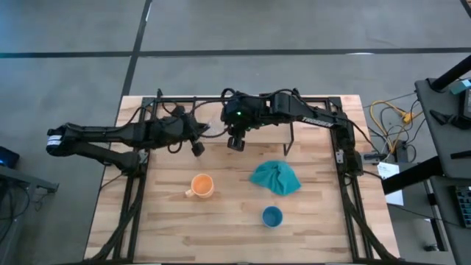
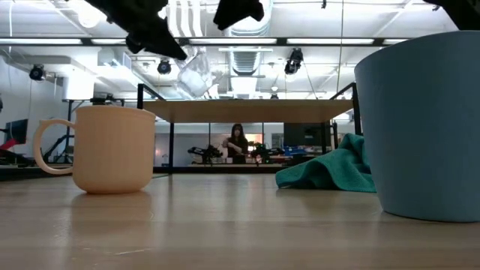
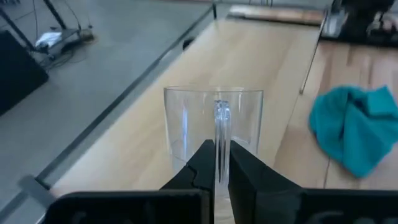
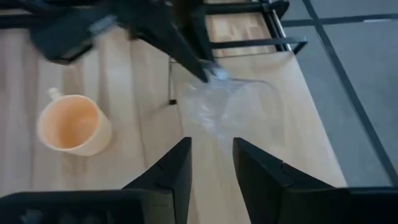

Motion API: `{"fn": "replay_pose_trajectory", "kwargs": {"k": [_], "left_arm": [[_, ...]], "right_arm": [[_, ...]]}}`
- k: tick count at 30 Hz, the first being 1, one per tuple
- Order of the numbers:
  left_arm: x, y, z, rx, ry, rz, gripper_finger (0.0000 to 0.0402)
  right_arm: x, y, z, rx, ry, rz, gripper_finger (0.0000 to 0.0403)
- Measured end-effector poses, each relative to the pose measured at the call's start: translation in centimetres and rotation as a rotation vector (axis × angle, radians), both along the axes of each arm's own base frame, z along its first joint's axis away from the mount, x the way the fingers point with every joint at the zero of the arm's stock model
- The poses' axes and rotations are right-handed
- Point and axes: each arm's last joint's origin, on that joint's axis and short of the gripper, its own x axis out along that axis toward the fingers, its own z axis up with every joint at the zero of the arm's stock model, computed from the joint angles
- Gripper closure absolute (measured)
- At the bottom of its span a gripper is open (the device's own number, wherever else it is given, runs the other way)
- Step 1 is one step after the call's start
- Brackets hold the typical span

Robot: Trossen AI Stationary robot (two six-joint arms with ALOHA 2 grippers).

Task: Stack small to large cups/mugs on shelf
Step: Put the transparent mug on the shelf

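Note:
A clear glass cup (image 3: pixel 211 121) is in my left gripper (image 3: pixel 222 171), lifted above the light-wood shelf (image 2: pixel 247 111); the low view shows the glass cup (image 2: pixel 196 71) tilted over the plank. My right gripper (image 4: pixel 211 163) is open and hovers just above and beside the glass cup (image 4: pixel 230 106) without touching it. The orange mug (image 1: pixel 202 185) stands upright on the tabletop, and the orange mug (image 2: pixel 112 150) has its handle at the side. Nearer the table's front edge, the blue cup (image 1: pixel 271 216) stands upright. My left gripper pinches the glass cup's handle (image 3: pixel 222 118) between its two fingers, which lie along the thin handle on the cup's side. The cup is lifted clear of the shelf's plank and hangs tilted from the fingers (image 2: pixel 169 49).
A crumpled teal cloth (image 1: pixel 276 177) lies on the tabletop between the shelf and the blue cup. The shelf's thin black legs (image 1: pixel 288 143) stand on the table's far half. Both arms crowd over the shelf's middle. A person (image 2: pixel 237 142) is far off in the room.

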Motion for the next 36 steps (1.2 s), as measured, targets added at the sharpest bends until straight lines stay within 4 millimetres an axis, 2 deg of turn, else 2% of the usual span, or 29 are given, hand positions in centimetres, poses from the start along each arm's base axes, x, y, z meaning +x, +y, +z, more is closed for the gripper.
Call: {"fn": "replay_pose_trajectory", "kwargs": {"k": [7,13,16,19,36], "left_arm": [[0.3,1.3,0.8,0.041,-0.079,0.033,0.0399],[1.2,1.5,-1.3,-0.013,-0.051,0.021,0.0399],[1.8,1.6,-2.0,-0.017,-0.106,0.009,0.0399],[2.2,1.7,-2.1,-0.009,-0.138,0.009,0.0399],[1.7,2.1,-3.5,-0.020,-0.112,0.034,0.0398]], "right_arm": [[0.0,-0.1,0.0,0.002,0.003,-0.006,0.0300],[0.0,0.0,-0.1,0.000,0.005,-0.006,0.0303],[0.0,-0.1,-0.1,-0.001,0.006,-0.006,0.0303],[0.0,-0.1,-0.1,0.000,0.008,-0.008,0.0304],[0.0,-0.1,-0.2,-0.001,0.014,-0.007,0.0307]]}}
